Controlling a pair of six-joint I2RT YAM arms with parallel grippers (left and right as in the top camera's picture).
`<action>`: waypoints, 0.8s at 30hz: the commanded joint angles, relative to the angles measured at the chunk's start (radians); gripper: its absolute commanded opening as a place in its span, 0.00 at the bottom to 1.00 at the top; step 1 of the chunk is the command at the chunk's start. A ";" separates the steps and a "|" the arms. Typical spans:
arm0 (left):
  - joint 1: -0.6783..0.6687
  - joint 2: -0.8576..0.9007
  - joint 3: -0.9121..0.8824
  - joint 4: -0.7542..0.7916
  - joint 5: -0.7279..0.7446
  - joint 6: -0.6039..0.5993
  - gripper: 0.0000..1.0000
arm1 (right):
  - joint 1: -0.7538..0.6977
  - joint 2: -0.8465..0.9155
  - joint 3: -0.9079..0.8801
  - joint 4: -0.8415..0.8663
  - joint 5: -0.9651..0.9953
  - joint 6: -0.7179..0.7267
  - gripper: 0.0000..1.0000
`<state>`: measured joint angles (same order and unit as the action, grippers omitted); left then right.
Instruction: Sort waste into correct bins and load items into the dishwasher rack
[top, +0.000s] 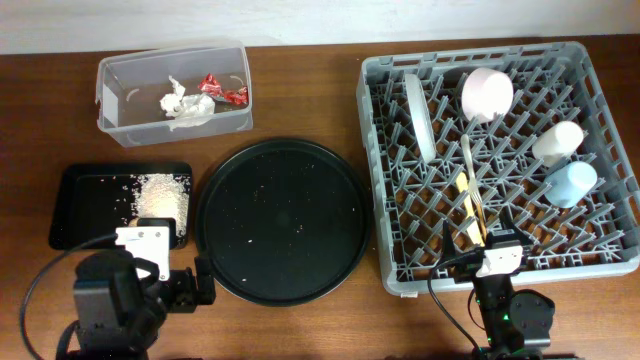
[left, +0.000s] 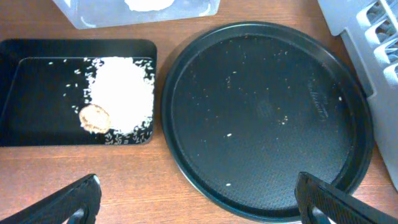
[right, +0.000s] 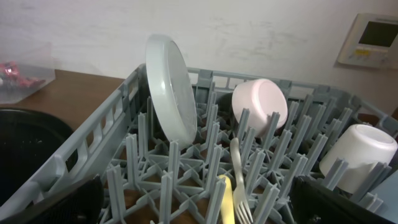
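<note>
The grey dishwasher rack (top: 376, 160) holds the white plate (top: 420, 115) on edge, the pink bowl (top: 487, 93), the cream cup (top: 557, 140), the light blue cup (top: 572, 183), chopsticks (top: 470, 160) and yellow cutlery (top: 465, 205). The clear tub (top: 115, 110) holds the napkin (top: 185, 103) and red wrappers (top: 225, 90). The shallow black tray (top: 85, 200) holds rice (left: 121, 99) and a brown lump (left: 94, 118). My left gripper (left: 199, 208) is open and empty over the table's front. My right gripper (right: 199, 205) is open and empty at the rack's front edge, above a fork (right: 239, 180).
The large round black tray (top: 283, 220) lies between the shallow tray and the rack, with a few grains scattered on it. The rack's upright pegs stand right before my right gripper. A wall panel (right: 376, 37) hangs behind.
</note>
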<state>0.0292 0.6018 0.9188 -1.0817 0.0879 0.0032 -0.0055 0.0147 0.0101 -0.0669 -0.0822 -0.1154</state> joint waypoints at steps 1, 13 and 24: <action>0.000 -0.197 -0.192 0.127 -0.053 -0.010 0.99 | 0.006 -0.010 -0.005 -0.005 0.016 -0.003 0.98; -0.031 -0.597 -0.910 1.004 -0.177 -0.007 0.99 | 0.006 -0.010 -0.005 -0.006 0.016 -0.003 0.98; -0.031 -0.597 -0.909 1.001 -0.126 -0.007 0.99 | 0.006 -0.009 -0.005 -0.006 0.016 -0.003 0.98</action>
<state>0.0017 0.0120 0.0147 -0.0792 -0.0525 -0.0006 -0.0055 0.0109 0.0101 -0.0673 -0.0711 -0.1165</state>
